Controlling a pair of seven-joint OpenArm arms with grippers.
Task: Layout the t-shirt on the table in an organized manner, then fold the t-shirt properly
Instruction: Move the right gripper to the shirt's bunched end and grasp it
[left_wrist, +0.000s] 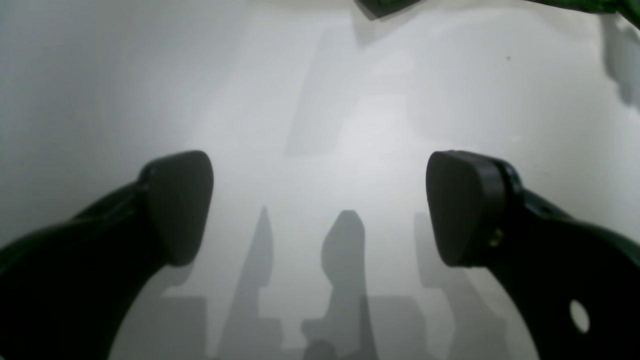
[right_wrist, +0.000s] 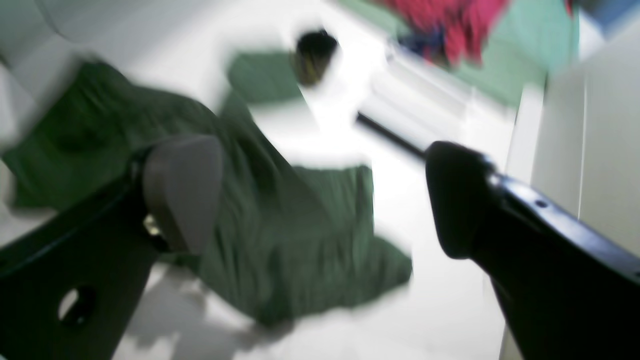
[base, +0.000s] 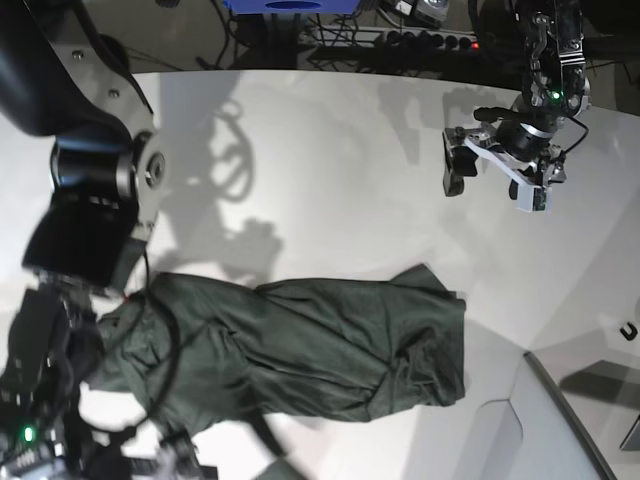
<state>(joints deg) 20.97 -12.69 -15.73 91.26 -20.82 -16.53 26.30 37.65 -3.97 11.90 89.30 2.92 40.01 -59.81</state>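
T-shirt (base: 300, 345) lies crumpled under gaping right claw (right_wrist: 320, 200), far from gaping left claw (left_wrist: 320, 207).

White tabletop with one green garment on it

The tabletop (base: 330, 170) is smooth, white and curved along its far edge, crossed by arm shadows. The dark green t-shirt (base: 300, 345) lies rumpled and wrinkled across its near part, directly on the surface, bunched toward the left.

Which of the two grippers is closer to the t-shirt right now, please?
The right gripper, which hangs open directly over the crumpled green t-shirt. The left gripper hangs open over bare table, well away from the cloth.
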